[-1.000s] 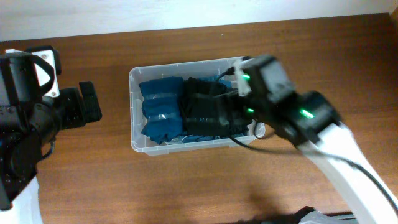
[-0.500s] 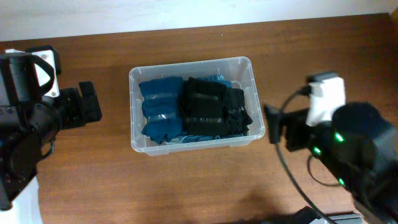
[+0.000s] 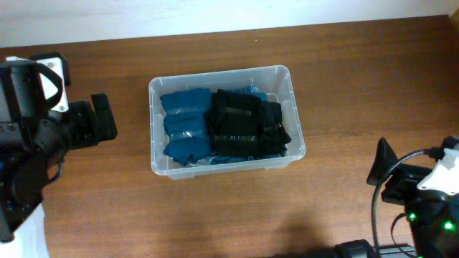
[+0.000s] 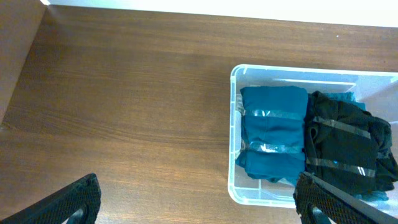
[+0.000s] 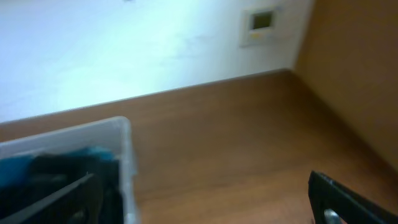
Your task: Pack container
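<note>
The clear plastic container (image 3: 153, 129) stands mid-table, packed with folded blue garments (image 3: 185, 125) on its left side and black garments (image 3: 245, 125) on its right. My left gripper (image 3: 106, 118) hovers left of the container, open. In the left wrist view its fingertips (image 4: 81, 199) frame bare wood and the container (image 4: 234, 124), with nothing between them (image 4: 199, 208). My right gripper (image 3: 391, 175) is raised high at the table's front right, away from the container, open and empty (image 5: 205, 205). The container's wall (image 5: 124, 162) shows at the left of the right wrist view, blurred.
Brown wooden table (image 3: 344, 79) with a white wall behind it. A wooden side panel (image 5: 360, 74) rises at the table's right end, and another (image 4: 15, 56) at the left end.
My right arm has drawn back from over the container to the front right corner of the table. The left arm and the container's contents have not moved.
</note>
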Controlling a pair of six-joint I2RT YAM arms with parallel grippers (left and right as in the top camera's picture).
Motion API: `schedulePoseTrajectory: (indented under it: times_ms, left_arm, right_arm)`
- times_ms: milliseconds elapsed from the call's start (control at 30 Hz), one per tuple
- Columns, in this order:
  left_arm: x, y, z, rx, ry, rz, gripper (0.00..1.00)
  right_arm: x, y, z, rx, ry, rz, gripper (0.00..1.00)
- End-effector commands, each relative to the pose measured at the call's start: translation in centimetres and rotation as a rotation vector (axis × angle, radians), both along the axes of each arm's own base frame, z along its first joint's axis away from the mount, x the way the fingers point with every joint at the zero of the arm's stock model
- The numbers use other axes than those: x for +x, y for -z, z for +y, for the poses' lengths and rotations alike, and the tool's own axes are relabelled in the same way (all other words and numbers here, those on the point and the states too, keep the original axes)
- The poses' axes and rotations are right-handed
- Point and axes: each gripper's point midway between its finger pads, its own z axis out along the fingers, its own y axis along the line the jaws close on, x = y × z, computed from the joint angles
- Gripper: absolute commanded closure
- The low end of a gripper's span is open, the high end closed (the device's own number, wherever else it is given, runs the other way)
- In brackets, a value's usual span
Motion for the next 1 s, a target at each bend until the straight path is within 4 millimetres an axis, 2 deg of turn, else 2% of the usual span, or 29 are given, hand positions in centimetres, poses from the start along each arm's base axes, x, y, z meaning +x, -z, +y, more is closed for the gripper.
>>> schedulePoseTrajectory:
  times_ms: [0, 233, 467, 800, 900, 967]
  left_arm:
    - [-0.3, -0.3, 0.4, 0.004, -0.016, -0.012, 0.00]
    - [-0.3, -0.3, 0.4, 0.004, -0.016, -0.011, 0.01]
    - [-0.3, -0.3, 0.4, 0.004, -0.016, -0.011, 0.01]
    - [-0.3, -0.3, 0.4, 0.004, -0.016, -0.011, 0.01]
    - [-0.3, -0.3, 0.4, 0.004, -0.016, -0.011, 0.01]
    - [-0.3, -0.3, 0.4, 0.004, -0.016, -0.011, 0.01]
  right_arm:
    - [-0.1, 5.2, -1.0, 0.028, 0.053, 0.040, 0.02]
    - [-0.4, 15.8, -1.7, 0.040, 0.096, 0.126, 0.02]
    - [0.1, 22.4, -1.4, 0.040, 0.076, 0.153, 0.02]
    - [0.7, 27.9, 0.3, 0.060, -0.014, 0.217, 0.01]
    - [0.7, 30.4, 0.3, 0.062, -0.012, 0.271, 0.02]
    - [1.2, 29.9, 0.3, 0.063, -0.016, 0.238, 0.02]
